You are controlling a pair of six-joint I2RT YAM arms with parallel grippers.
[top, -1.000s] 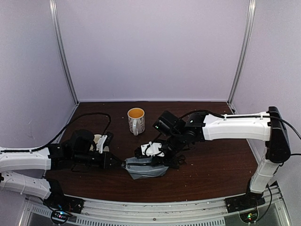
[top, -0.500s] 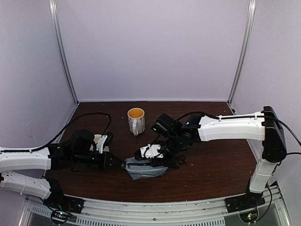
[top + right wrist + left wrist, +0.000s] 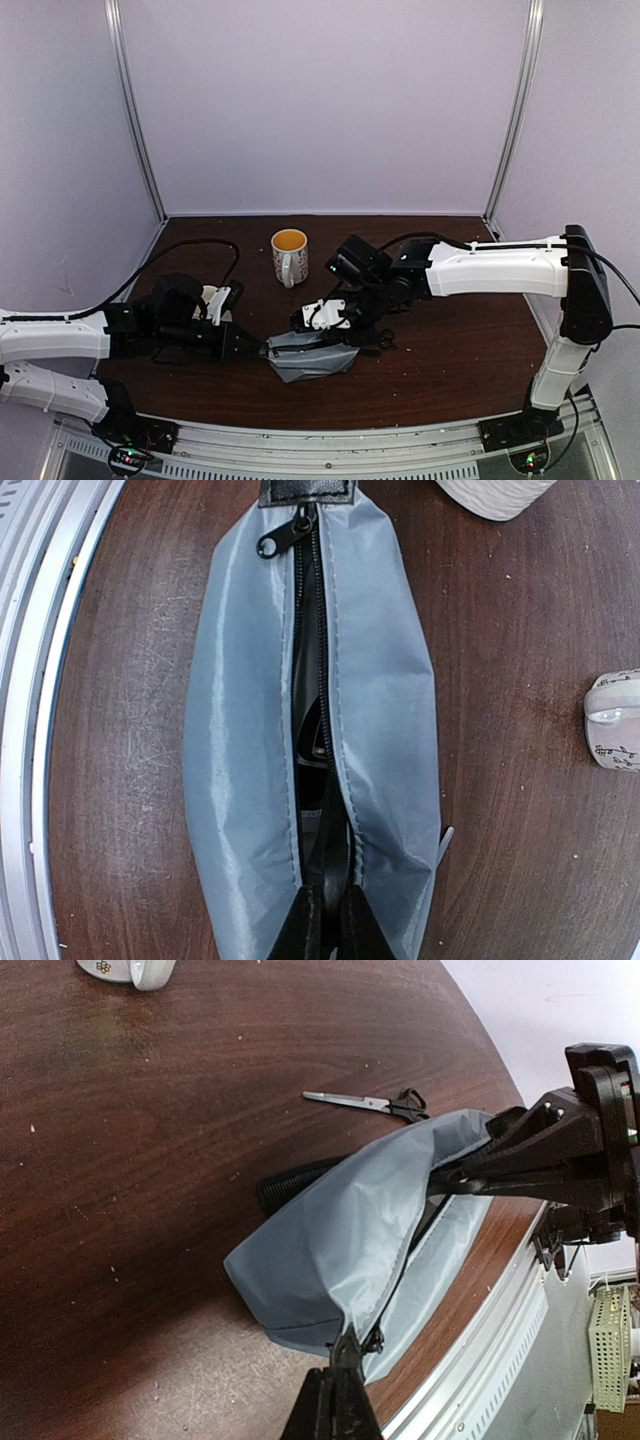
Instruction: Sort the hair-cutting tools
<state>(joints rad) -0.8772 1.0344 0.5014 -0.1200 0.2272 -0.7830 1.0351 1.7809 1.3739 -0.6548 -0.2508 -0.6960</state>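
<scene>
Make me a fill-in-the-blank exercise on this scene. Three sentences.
1. The pouch has its zip ___.
2. The scissors lie on the ___, outside the pouch.
3. The left gripper and the right gripper each pinch one ___ of the pouch.

Missing words: open; table; end.

Count: two mugs (image 3: 289,256) (image 3: 612,730), one grey zip pouch (image 3: 330,1250), one pair of scissors (image 3: 365,1102), probably one black comb (image 3: 290,1182), mostly hidden under pouch
</scene>
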